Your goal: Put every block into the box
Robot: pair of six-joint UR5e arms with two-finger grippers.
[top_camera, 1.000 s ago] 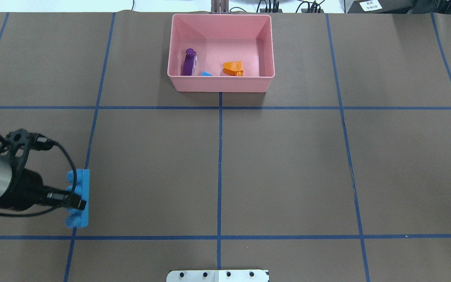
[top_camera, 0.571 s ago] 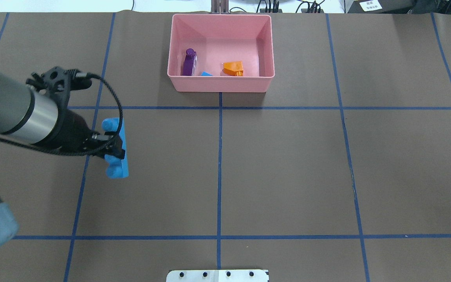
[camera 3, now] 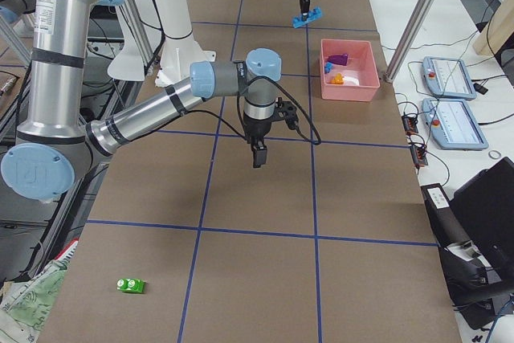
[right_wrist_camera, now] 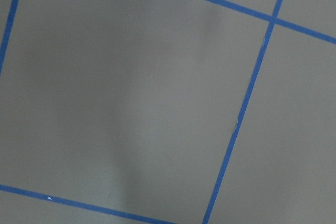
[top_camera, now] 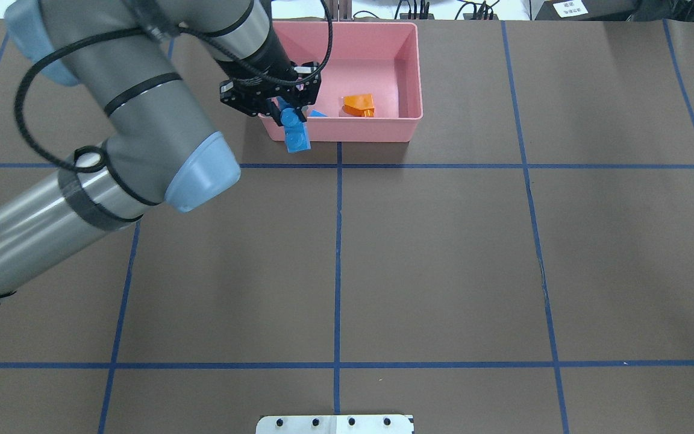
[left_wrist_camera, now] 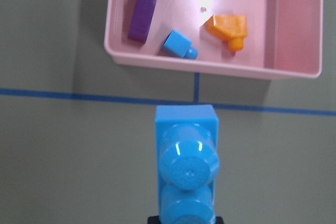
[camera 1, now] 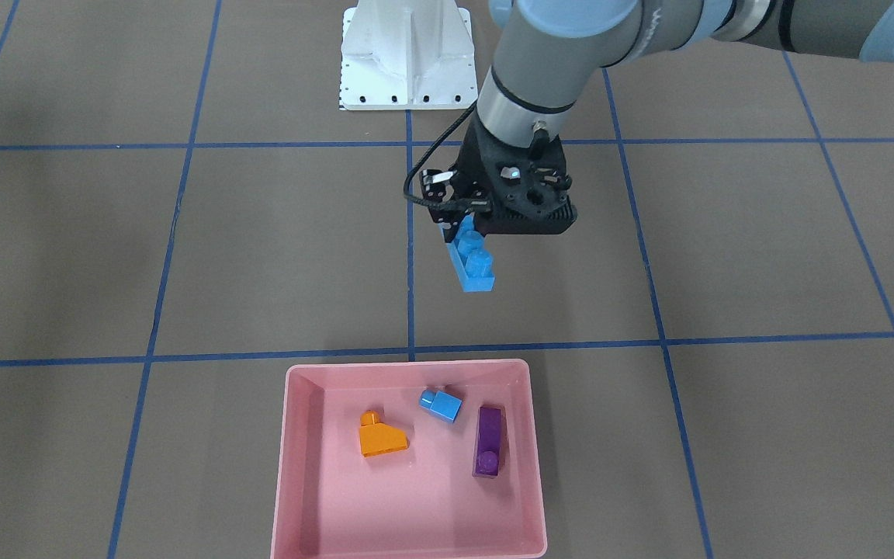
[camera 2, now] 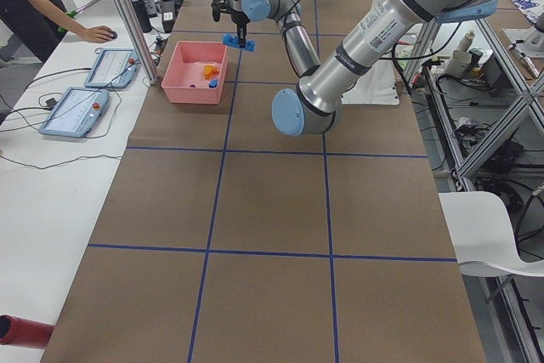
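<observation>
My left gripper (camera 1: 469, 225) is shut on the long blue four-stud brick (camera 1: 472, 262) and holds it above the table, just before the near wall of the pink box (camera 1: 292, 466). In the overhead view the gripper (top_camera: 290, 113) and brick (top_camera: 296, 135) overlap the box's front wall (top_camera: 353, 129). The orange sloped brick (camera 1: 381, 439), small blue brick (camera 1: 441, 404) and purple brick (camera 1: 488, 440) lie inside the box. The green brick (camera 3: 130, 284) lies on the table far off at my right end. My right gripper (camera 3: 257, 154) hangs over mid table; I cannot tell if it is open or shut.
The white robot base (camera 1: 408, 54) stands at the table's robot edge. My left arm's elbow (top_camera: 196, 175) reaches across the table's left half. Blue tape lines divide the brown table. An operator and tablets (camera 2: 110, 65) are beyond the box side.
My left arm has carried the long blue brick from the table's left side up and across to the box's near edge. The right gripper tip has left the overhead view's right edge.
</observation>
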